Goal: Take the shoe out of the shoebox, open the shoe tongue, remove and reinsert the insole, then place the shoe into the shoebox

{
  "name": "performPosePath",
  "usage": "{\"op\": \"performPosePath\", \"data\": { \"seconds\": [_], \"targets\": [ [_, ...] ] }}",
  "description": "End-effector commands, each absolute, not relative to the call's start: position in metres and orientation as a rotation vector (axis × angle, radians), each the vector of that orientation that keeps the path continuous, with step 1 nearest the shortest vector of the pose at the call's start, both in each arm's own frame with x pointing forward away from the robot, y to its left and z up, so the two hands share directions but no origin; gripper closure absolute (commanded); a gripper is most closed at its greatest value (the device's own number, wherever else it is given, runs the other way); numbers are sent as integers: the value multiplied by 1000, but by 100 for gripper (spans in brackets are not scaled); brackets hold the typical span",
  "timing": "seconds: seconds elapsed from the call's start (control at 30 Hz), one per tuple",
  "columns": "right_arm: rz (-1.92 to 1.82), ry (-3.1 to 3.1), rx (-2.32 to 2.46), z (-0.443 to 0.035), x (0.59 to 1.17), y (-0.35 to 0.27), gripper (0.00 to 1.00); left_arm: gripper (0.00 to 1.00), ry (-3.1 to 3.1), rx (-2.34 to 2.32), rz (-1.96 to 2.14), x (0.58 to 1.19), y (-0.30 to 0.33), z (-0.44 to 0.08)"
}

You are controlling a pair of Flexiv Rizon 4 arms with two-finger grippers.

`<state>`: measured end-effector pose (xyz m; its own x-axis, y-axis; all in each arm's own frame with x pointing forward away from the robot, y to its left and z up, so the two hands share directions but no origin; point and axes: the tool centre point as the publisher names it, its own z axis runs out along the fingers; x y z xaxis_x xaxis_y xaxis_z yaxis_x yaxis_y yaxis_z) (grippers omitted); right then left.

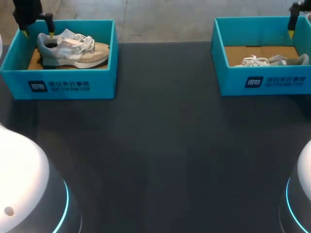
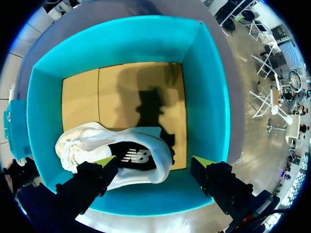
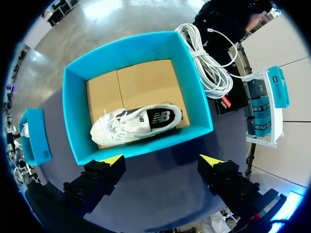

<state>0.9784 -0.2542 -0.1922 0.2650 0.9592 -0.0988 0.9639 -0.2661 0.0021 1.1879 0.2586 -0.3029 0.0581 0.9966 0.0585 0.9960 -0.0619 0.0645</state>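
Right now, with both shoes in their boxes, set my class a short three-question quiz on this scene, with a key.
1. True or false: the left shoebox and the right shoebox each hold one shoe.
2. The left arm's fingers are: A open, B shut on a shoe, C shut on a box wall.
3. Fill in: in the head view, the left shoe and the right shoe both point their toes toward the table's ___.
Key: 1 true; 2 A; 3 middle.
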Motion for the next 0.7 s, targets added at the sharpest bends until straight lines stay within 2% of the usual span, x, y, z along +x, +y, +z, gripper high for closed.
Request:
{"op": "performPosePath", "data": {
  "seconds": [0.03, 0.7],
  "targets": [
    [-120, 1863, 2449, -192, 978, -254, 0, 0, 2156, 2271, 148, 1189, 260, -311],
    [-120, 1863, 2449, -192, 978, -254, 0, 0, 2231, 2241, 217, 1205, 264, -328]
  ]
}}
